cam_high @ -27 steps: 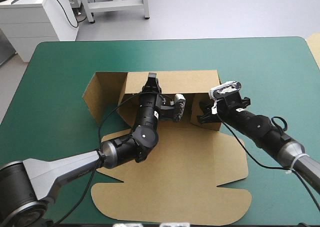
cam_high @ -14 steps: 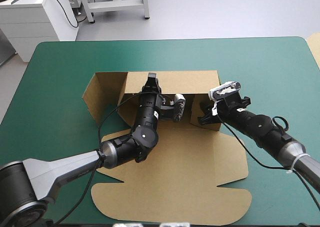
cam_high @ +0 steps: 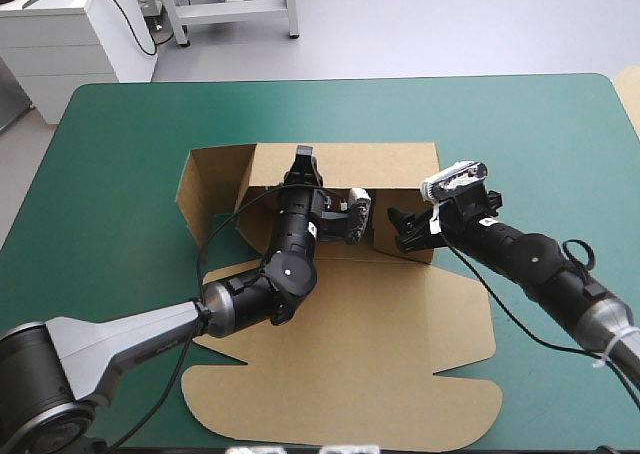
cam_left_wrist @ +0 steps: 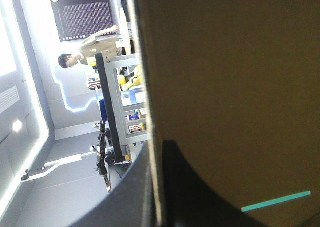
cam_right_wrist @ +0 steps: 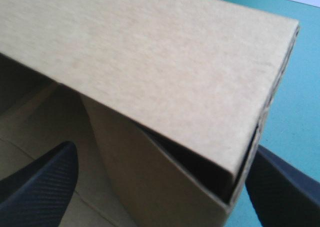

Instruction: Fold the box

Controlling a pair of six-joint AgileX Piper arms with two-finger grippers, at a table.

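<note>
A brown box (cam_high: 350,344) is set at the middle of the teal-green tabletop (cam_high: 120,124), its long axis running left to right. Its far walls are raised and its lid is spread flat toward the near edge. The far wall is pinched by the left gripper (cam_high: 303,160), whose fingers are nearly closed on it. The right gripper (cam_high: 405,229) is held wide apart astride the right wall's corner, one finger inside the box and one outside.

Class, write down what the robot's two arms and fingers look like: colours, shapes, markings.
Both arms are mostly black, built of rounded segments. The left arm has a silver-grey section and a white dot on one joint; the right arm has a grey section with a white tie. The fingers are broad, black, curved fins.
</note>
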